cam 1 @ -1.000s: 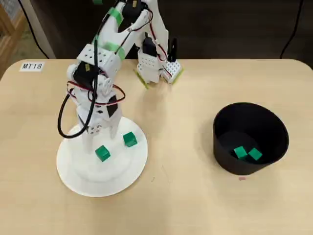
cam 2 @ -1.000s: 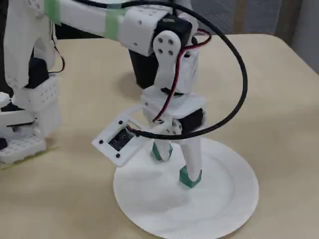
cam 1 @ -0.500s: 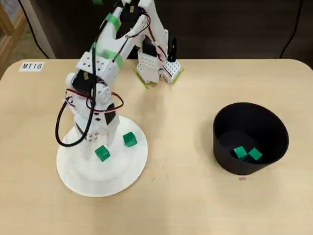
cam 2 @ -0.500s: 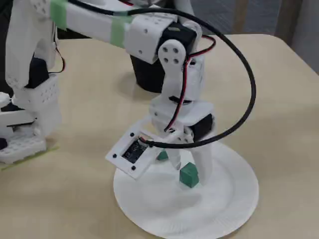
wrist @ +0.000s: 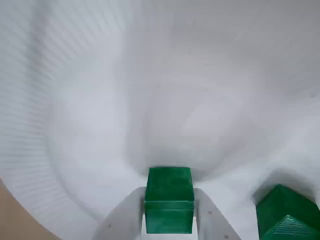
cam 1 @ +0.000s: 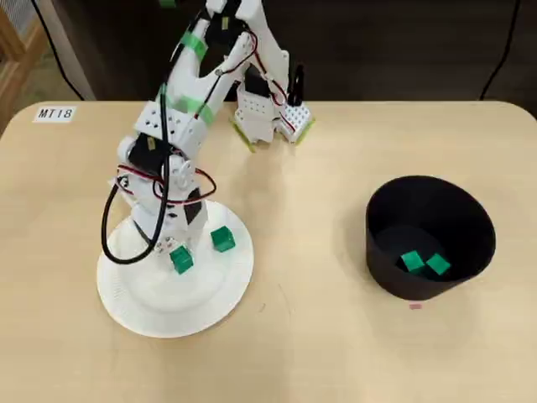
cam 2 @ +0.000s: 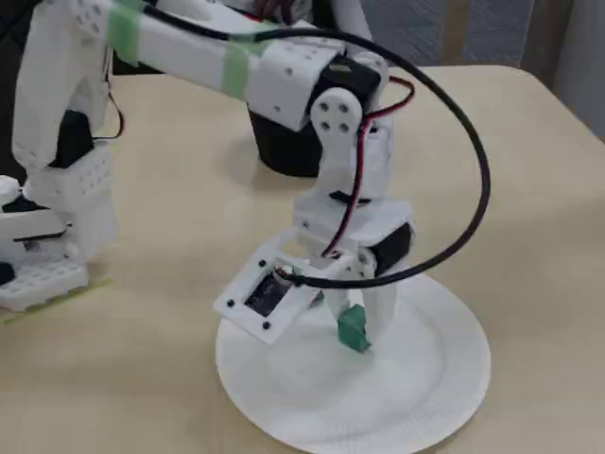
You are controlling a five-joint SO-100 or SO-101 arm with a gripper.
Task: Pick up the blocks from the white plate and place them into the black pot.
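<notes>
My gripper [cam 1: 178, 254] is over the white plate [cam 1: 134, 294], shut on one green block [cam 1: 181, 259]. In the wrist view that block [wrist: 170, 212] sits squeezed between my two white fingers [wrist: 126, 220], right above the plate [wrist: 150, 90]. The fixed view shows the held block [cam 2: 353, 330] at or just off the plate's [cam 2: 416, 397] surface. A second green block [cam 1: 222, 239] lies loose on the plate to the right of the gripper, also at the wrist view's lower right [wrist: 287, 215]. The black pot [cam 1: 470, 220] stands at the right with two green blocks [cam 1: 411, 261] inside.
The arm's white base [cam 1: 268, 113] stands at the table's back edge. A label card [cam 1: 55, 113] lies at the back left. In the fixed view the pot [cam 2: 279, 151] is behind the arm, and a black cable [cam 2: 463, 142] loops out to the right.
The fingers, which straddled the left block a second ago, have shut on it. The block has turned and shifted slightly toward the other block.
</notes>
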